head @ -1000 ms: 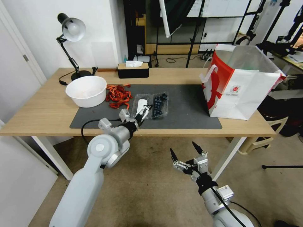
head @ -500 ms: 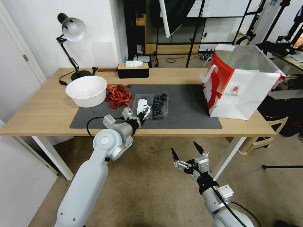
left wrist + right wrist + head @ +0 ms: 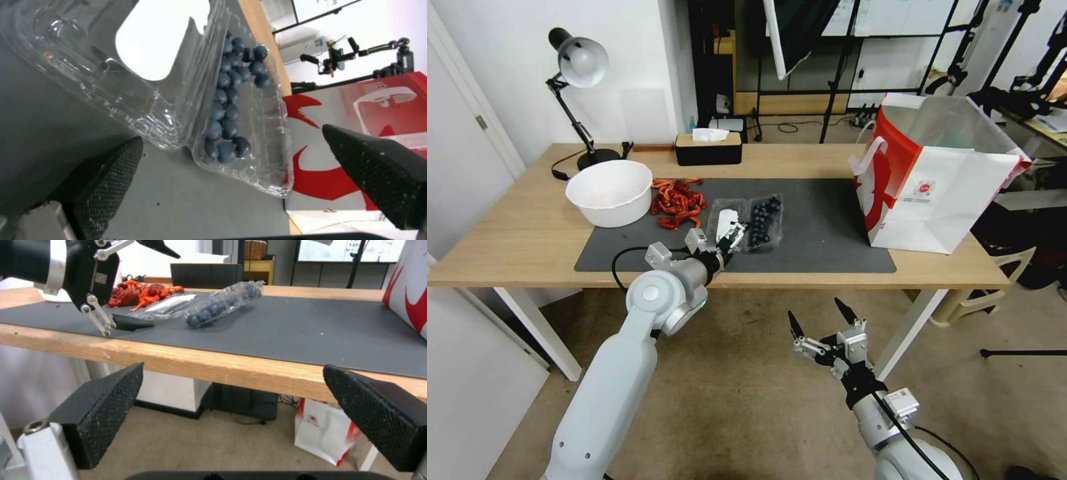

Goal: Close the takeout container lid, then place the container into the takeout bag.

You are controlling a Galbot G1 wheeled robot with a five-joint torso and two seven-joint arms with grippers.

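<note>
Still early: your left hand [image 3: 735, 235], fingers apart, sits at the open takeout container [image 3: 762, 222] on table mat; lid [image 3: 724, 221] unclosed, takeout bag [image 3: 937, 190] waiting. Right hand [image 3: 817, 320] open, parked in front of table.

No text, brand or number can be read. The large white paper takeout bag with red sides [image 3: 944, 197] carries a small round red logo [image 3: 924, 188], but its marks are too small to make out. The white oblong sticker [image 3: 153, 36] on the clear plastic lid [image 3: 111, 63] looks blank.
</note>
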